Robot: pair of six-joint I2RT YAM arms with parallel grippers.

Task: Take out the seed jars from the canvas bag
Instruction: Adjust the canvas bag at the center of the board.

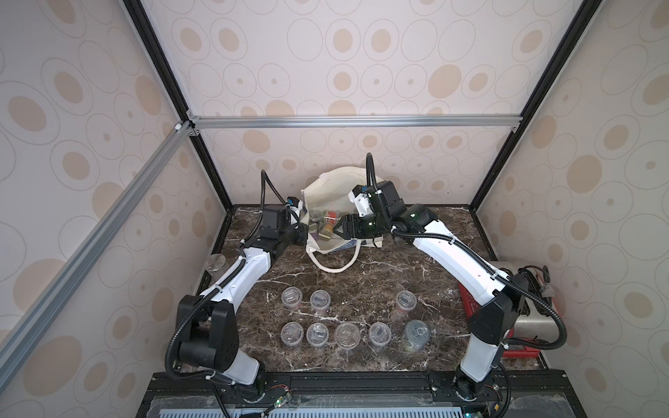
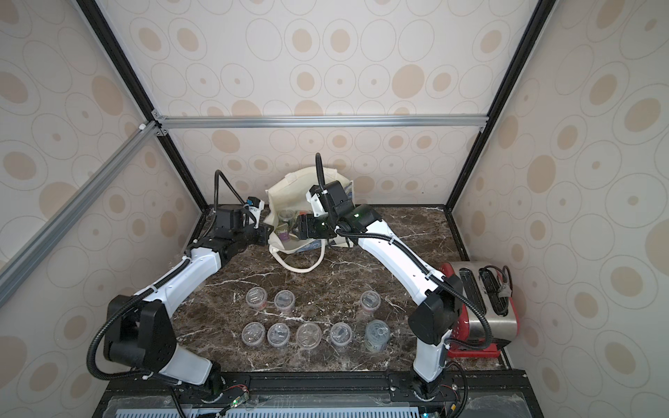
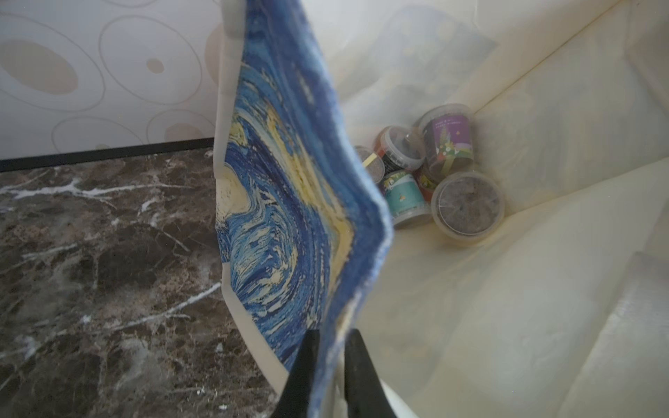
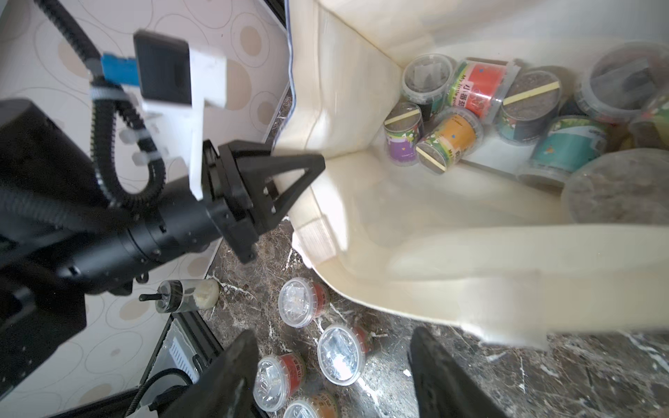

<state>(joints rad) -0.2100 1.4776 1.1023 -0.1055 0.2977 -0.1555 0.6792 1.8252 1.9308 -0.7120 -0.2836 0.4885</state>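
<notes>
Left gripper (image 3: 331, 338) pinched on canvas bag (image 3: 282, 202) edge; right gripper (image 4: 333, 340) jaws apart; both arms extended forward

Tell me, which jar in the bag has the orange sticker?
The seed jar lying tipped over in the canvas bag, between the purple-labelled jar and the red-labelled jar. No other label there is orange.

Soft even light; close canvas bag (image 3: 289, 217) blurred.
</notes>
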